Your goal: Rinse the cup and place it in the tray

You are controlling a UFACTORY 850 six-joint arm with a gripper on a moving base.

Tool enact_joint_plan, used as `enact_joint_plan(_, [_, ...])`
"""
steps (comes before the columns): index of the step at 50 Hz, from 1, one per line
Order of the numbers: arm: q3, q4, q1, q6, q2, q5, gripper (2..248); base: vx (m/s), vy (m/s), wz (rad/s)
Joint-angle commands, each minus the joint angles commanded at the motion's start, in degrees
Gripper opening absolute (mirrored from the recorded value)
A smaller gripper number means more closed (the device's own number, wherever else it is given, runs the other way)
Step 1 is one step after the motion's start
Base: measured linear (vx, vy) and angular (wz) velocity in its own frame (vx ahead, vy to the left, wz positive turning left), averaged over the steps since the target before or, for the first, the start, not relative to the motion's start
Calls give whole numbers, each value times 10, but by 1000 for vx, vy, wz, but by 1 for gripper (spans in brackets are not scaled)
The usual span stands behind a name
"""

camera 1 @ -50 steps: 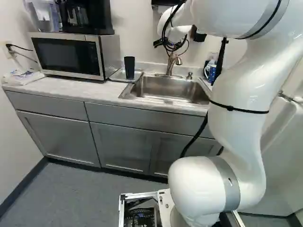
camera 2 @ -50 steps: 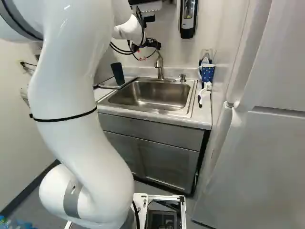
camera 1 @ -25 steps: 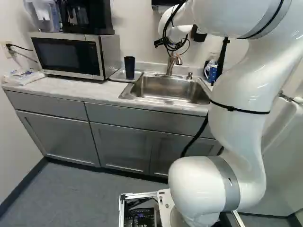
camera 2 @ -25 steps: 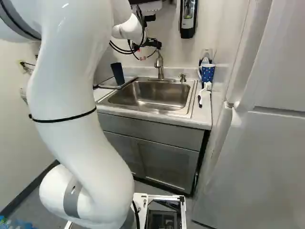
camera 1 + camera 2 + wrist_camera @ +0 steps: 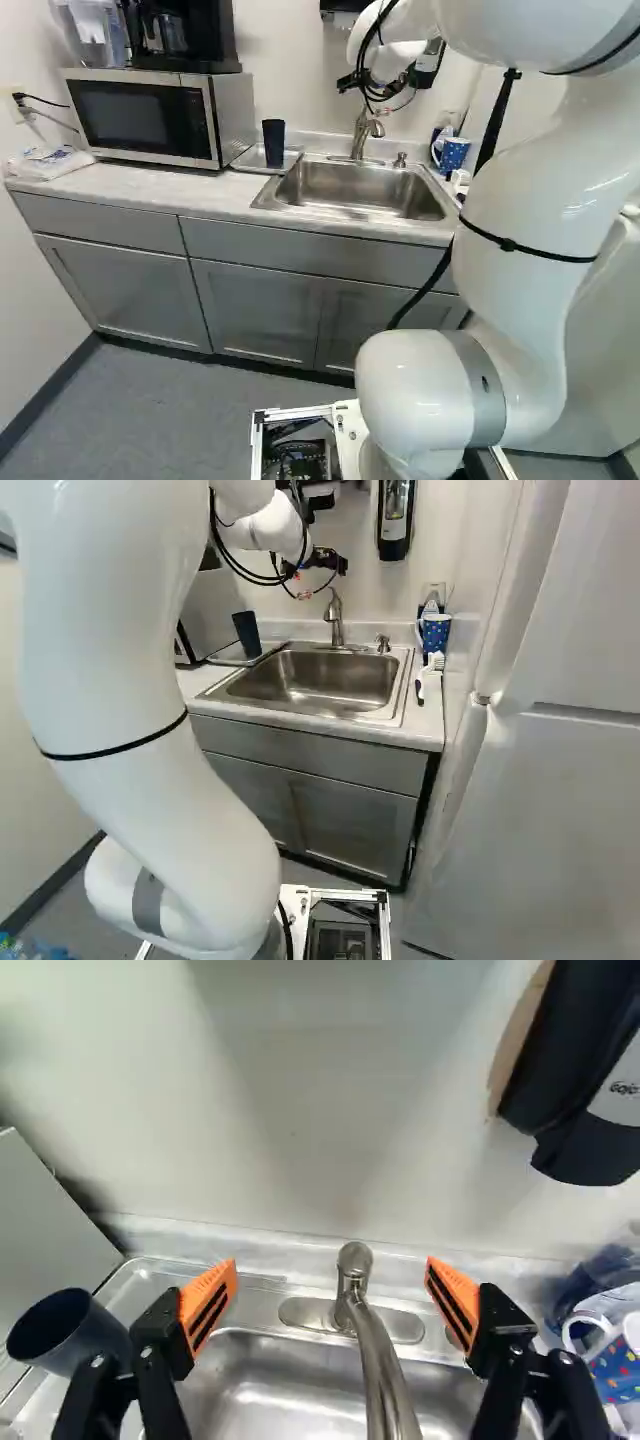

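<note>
The cup (image 5: 273, 143) is standing upright on the tray (image 5: 293, 157), to the left of the tool (image 5: 328, 562) and lower than it. Its dark mouth is facing up beside the tool's left finger. The tray is lying on the table (image 5: 130, 180), left of the tool and just beside the sink (image 5: 310, 680), whose basin is stretching below the tool. The tool itself is hanging above, released, its orange pads (image 5: 208, 1305) standing wide apart and facing each other. Between the two fingers the faucet (image 5: 372, 1345) is showing, upright on the sink's back edge and apart from both pads. A small pump (image 5: 383, 643) is standing right of the faucet, partly hiding behind the tool's right finger in the wrist view. Right of the tool and higher, a dispenser (image 5: 590, 1090) is hanging on the wall. Lower on that side, a brush (image 5: 421, 688) is resting on the table near a dotted mug (image 5: 435, 633).
</note>
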Motion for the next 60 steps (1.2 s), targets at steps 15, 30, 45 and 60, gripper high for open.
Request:
enact_joint_plan(15, [45,0,-9,0,43,-21,247,0,0,0])
enact_joint_plan(30, [90,0,-17,0,88,-50,247,0,0,0])
enact_joint_plan(45, [134,0,-22,0,134,-106,247,0,0,0])
enact_joint_plan(60, [176,0,-25,0,179,-176,247,0,0,0])
